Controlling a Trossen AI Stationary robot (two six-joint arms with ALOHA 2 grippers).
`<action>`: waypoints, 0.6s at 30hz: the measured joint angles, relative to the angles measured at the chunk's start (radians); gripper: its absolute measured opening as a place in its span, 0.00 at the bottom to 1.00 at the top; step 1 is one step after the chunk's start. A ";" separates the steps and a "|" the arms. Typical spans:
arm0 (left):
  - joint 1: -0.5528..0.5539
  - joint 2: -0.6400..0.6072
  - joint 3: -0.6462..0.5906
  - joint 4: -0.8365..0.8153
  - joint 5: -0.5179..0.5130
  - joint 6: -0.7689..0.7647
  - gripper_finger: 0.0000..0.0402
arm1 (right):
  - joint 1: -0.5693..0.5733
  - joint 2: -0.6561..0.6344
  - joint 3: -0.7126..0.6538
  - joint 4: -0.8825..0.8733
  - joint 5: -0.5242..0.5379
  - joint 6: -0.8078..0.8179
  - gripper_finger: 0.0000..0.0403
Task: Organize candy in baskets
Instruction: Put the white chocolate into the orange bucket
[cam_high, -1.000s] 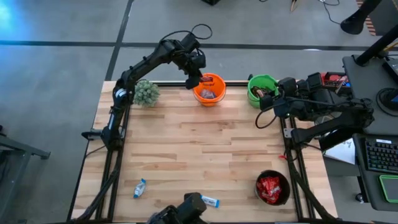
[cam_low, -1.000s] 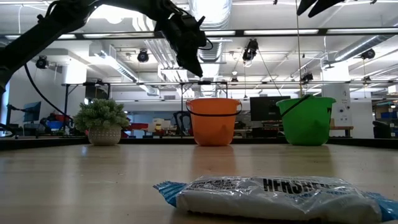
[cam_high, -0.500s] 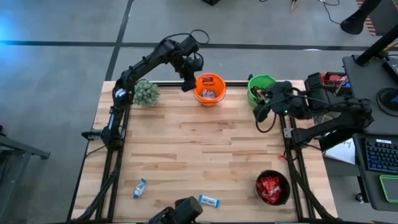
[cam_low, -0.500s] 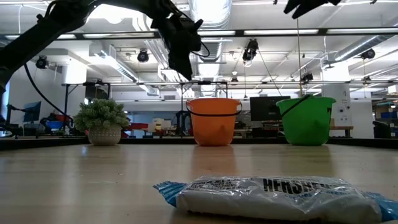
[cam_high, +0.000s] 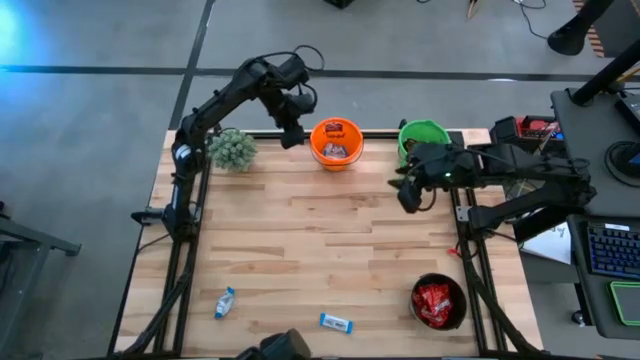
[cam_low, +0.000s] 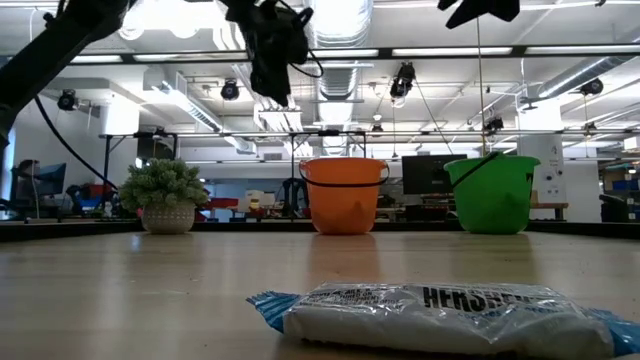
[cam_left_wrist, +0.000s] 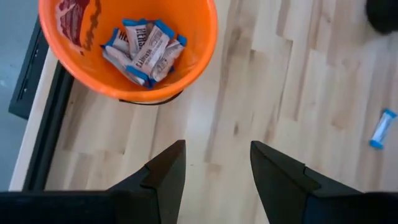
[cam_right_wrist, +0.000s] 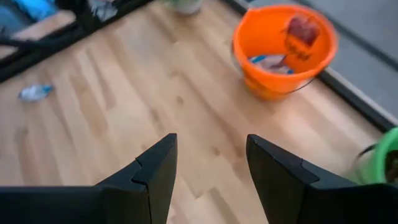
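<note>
From my end: left gripper (cam_high: 291, 133) is hanging in the air just beside the orange basket (cam_high: 336, 146), on the plant (cam_high: 234, 149) side, jaws part open w/ nothing in them. Right gripper (cam_high: 408, 195) is up over the wood table (cam_high: 320, 240) near the green basket (cam_high: 422, 142), fingers (cam_right_wrist: 152, 168) also part open, empty.

Orange basket's got blue-and-white bars (cam_left_wrist: 143, 51) piled in the bottom plus a red label on the inside wall. Black basket (cam_high: 438, 302) at the near right corner is full of red packets (cam_high: 435, 303). Two blue-and-white bars left loose on the table near the front edge: one (cam_high: 224, 302) toward the left, the other (cam_high: 337, 323) around the middle, well apart from all 3 baskets.
</note>
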 joint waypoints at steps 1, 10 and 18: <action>0.000 -0.010 0.000 0.000 0.005 -0.011 0.40 | 0.000 0.013 0.000 0.000 -0.016 0.000 0.45; 0.000 -0.112 -0.002 0.000 -0.019 -0.131 0.40 | 0.005 0.157 0.000 0.056 -0.155 -0.065 0.45; 0.000 -0.214 -0.002 0.000 -0.039 -0.128 0.40 | 0.051 0.284 0.000 0.183 -0.229 -0.090 0.45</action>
